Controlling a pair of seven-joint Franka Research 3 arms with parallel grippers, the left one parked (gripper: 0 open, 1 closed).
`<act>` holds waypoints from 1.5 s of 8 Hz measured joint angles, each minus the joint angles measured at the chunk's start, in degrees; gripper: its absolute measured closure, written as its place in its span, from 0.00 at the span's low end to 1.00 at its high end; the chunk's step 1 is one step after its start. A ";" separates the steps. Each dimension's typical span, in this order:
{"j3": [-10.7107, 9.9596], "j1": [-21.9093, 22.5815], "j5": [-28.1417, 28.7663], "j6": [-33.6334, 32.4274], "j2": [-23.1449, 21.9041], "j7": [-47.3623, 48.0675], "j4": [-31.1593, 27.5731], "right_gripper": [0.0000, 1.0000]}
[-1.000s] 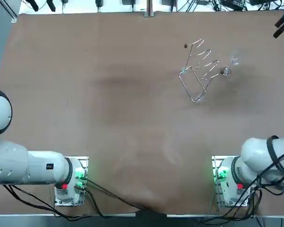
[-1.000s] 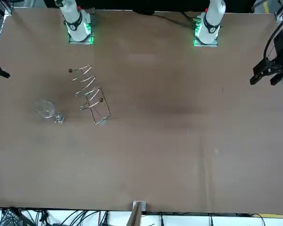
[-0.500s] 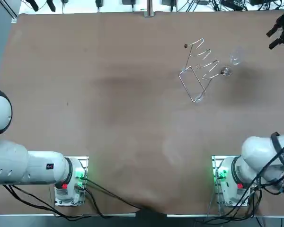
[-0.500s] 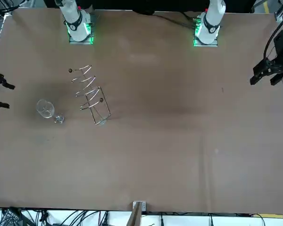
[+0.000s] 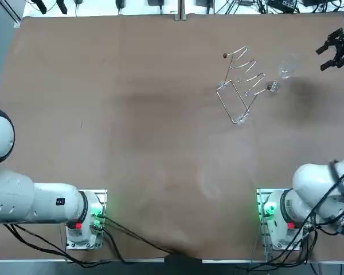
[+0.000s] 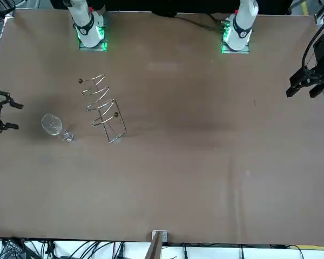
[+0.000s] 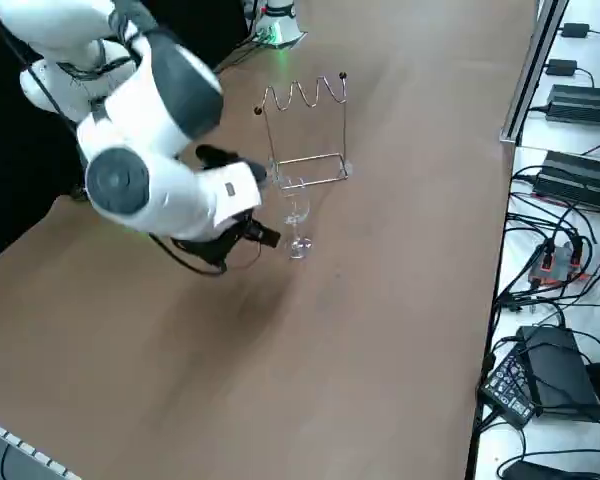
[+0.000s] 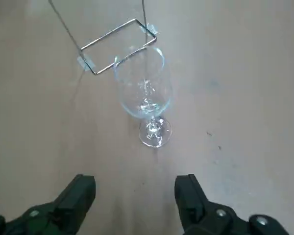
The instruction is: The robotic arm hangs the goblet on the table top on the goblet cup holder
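Observation:
A clear goblet (image 5: 284, 70) stands upright on the brown table, right beside the wire cup holder (image 5: 241, 86). The front view has the goblet (image 6: 54, 125) just left of the holder (image 6: 102, 107). My right gripper (image 5: 320, 60) hovers open a short way off the goblet, on the side away from the holder, near the table's right edge, also seen as the gripper (image 6: 16, 116) in the front view. In the wrist view the goblet (image 8: 147, 95) stands ahead of the open gripper (image 8: 134, 188), with the holder's base frame (image 8: 118, 45) behind it. Nothing is between the fingers.
The right arm's white elbow (image 7: 145, 150) bulks over the table beside the goblet (image 7: 297, 222). Power bricks and cables (image 7: 575, 105) lie on the white ledge past the table's far edge. The arm bases (image 5: 278, 220) stand at the near edge.
My right gripper has come in from beyond the table's right edge toward the goblet. The goblet and the holder have not moved.

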 joint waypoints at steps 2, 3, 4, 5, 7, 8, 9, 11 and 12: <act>-0.01 -0.48 3.26 2.27 3.70 -5.00 -0.02 0.00; 0.02 -0.49 4.03 2.63 5.32 -5.86 -0.02 0.00; 0.05 -0.49 4.84 2.68 6.78 -6.87 -0.04 0.00; 0.08 -0.49 6.17 2.65 8.17 -8.13 -0.11 0.00; 0.11 -0.49 8.60 2.46 10.55 -10.21 -0.45 0.00; 0.13 -0.49 9.17 2.24 11.34 -11.10 -0.67 0.00; 0.16 -0.48 10.19 1.90 12.17 -11.67 -0.88 0.00; 0.25 -0.47 12.63 1.46 13.98 -13.39 -1.39 0.00; 0.34 -0.47 13.16 1.31 14.69 -14.30 -1.49 0.00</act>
